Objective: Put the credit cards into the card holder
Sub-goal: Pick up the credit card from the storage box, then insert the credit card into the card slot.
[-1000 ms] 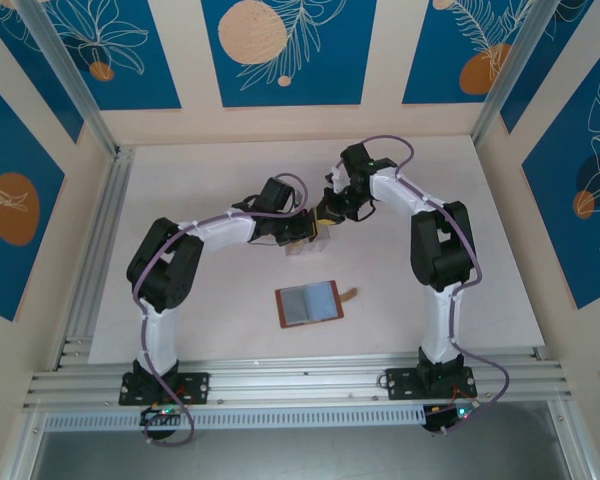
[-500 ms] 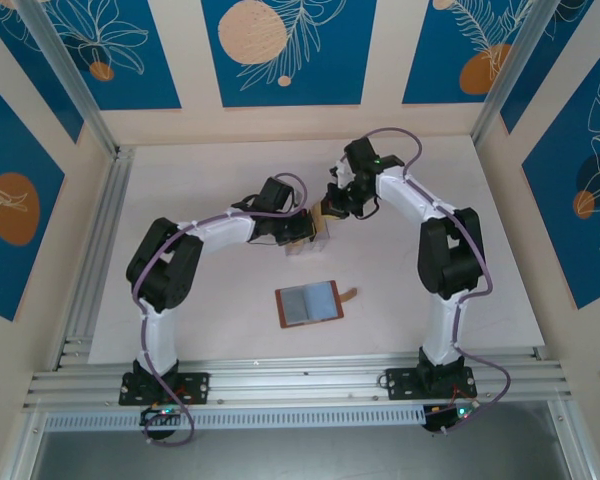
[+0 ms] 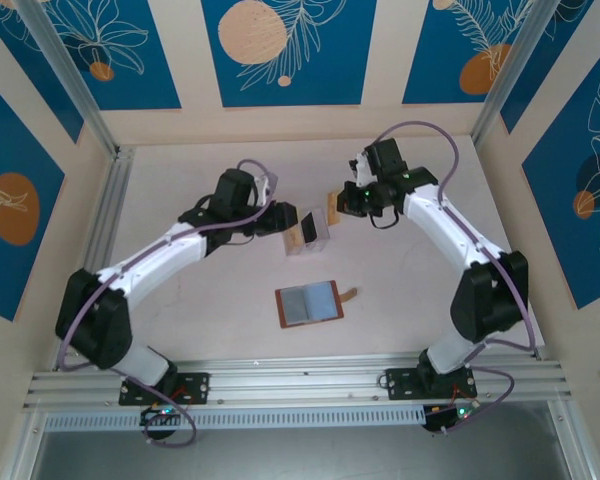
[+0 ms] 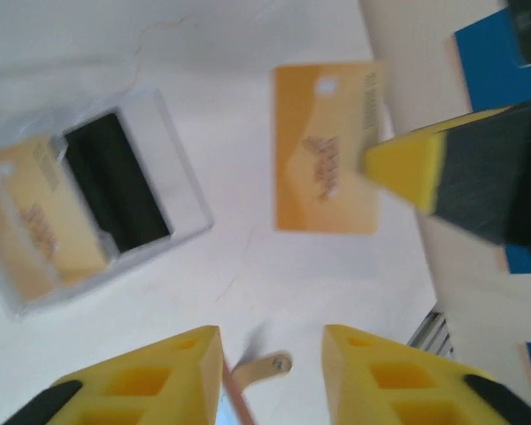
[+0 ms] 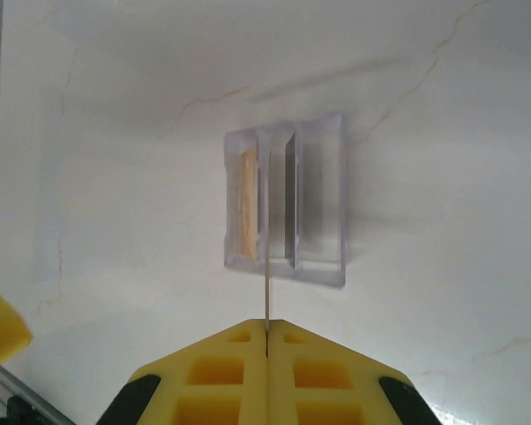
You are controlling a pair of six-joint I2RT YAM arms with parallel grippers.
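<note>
Blue panels printed with leaves and orange discs are seen round a pale bench [image 3: 400, 300]. Near the middle of the bench, towards its near edge, the card holder [image 3: 310, 303] is laid open and flat with its blue-grey lining up and its small tab [image 3: 349, 294] pointing to the right edge. Just beyond it, towards the far edge, a clear plastic box [image 3: 310, 235] is placed. Two credit cards are kept in it, a tan one [image 4: 35, 230] and a black one [image 4: 115, 190], each in its own slot.

A third tan card [image 4: 323, 168] is pinched by one edge in the right gripper [image 5: 267, 326], whose jaws are pressed together on it. This card is held close to the box's right side and apart from it; from the right wrist it is seen edge-on as a thin line [image 5: 266, 297].

The left gripper [image 4: 272, 336] is placed at the box's left side, its yellow fingers [image 4: 168, 372] parted with nothing between them.
</note>
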